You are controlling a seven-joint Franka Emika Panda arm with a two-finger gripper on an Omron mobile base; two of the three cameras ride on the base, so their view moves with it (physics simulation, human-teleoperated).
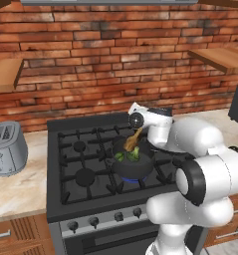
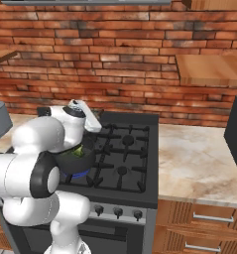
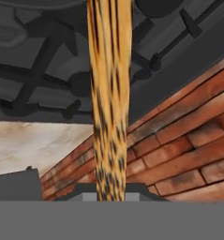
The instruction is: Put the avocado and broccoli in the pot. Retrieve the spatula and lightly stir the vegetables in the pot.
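Note:
The dark grey pot (image 1: 135, 169) stands on the middle burner of the black stove (image 1: 80, 164). Green vegetables (image 1: 126, 156) lie inside it; I cannot tell the avocado from the broccoli. The brown wooden spatula (image 1: 133, 140) slants down into the pot, its head among the greens. My gripper (image 1: 139, 130) is shut on the handle just above the pot. In the hand view the spatula (image 3: 108, 93) runs straight up from my gripper (image 3: 108, 191). From the right, my arm covers part of the pot (image 2: 76, 161), and a bit of green (image 2: 81, 151) shows.
A silver toaster (image 1: 8, 148) sits on the counter left of the stove. A dark appliance (image 2: 236, 133) stands at the far right on the pale counter (image 2: 199, 163). Wooden shelves hang on the brick wall. Knobs line the stove front (image 1: 105, 219).

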